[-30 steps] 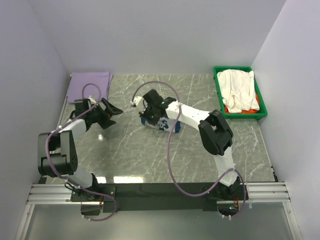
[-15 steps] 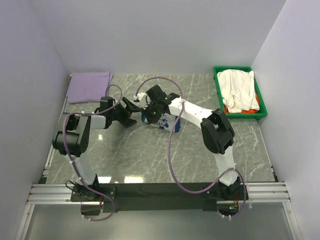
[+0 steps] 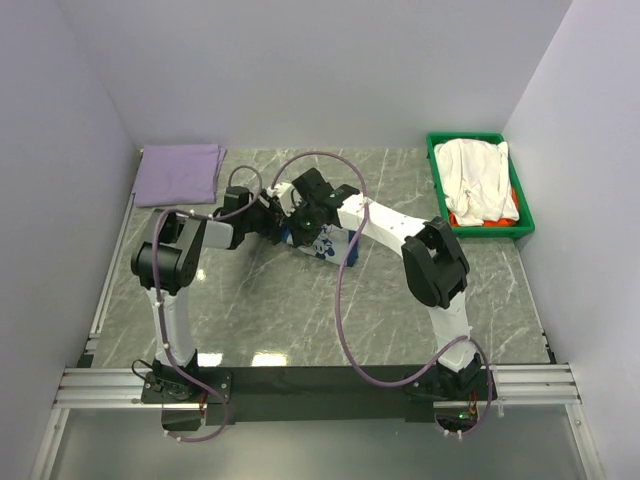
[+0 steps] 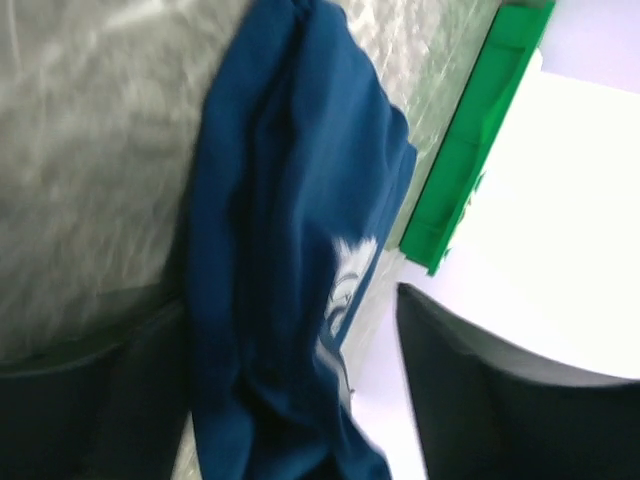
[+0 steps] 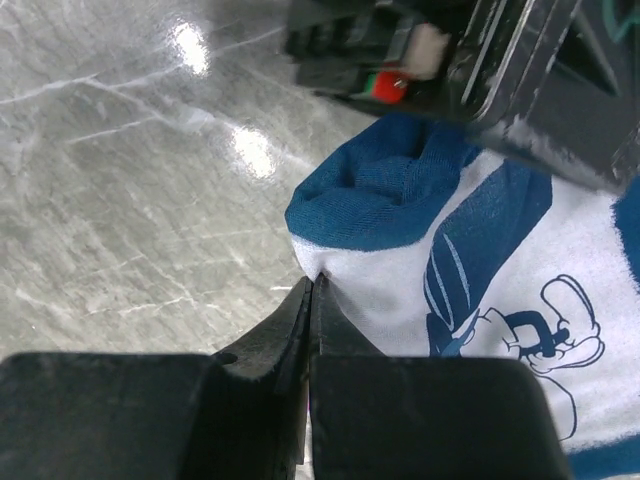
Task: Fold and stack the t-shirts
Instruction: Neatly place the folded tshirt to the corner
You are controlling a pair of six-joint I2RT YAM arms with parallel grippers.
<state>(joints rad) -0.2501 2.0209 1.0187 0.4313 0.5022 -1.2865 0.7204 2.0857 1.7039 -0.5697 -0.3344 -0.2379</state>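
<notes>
The navy blue t-shirt (image 3: 322, 241) with its white printed graphic lies bunched in the middle of the table. My right gripper (image 5: 312, 281) is shut on its edge, pinching the cloth (image 5: 430, 250) at the white print. My left gripper (image 3: 277, 223) has come in from the left and stands open, with a hanging fold of the navy t-shirt (image 4: 290, 230) between its dark fingers (image 4: 480, 400). A folded pale lavender t-shirt (image 3: 180, 173) lies flat at the back left. A white t-shirt (image 3: 478, 178) is piled over an orange-red one (image 3: 461, 218) in the bin.
The green plastic bin (image 3: 436, 182) stands at the back right against the wall; its side shows as the green bin (image 4: 470, 150) in the left wrist view. Both arms meet near the table's middle, with cables looping above. Grey marble tabletop (image 3: 300, 310) lies in front.
My left arm has swung right from near the lavender t-shirt to the navy t-shirt, and its jaws have narrowed a little. The right gripper has stayed shut on the shirt.
</notes>
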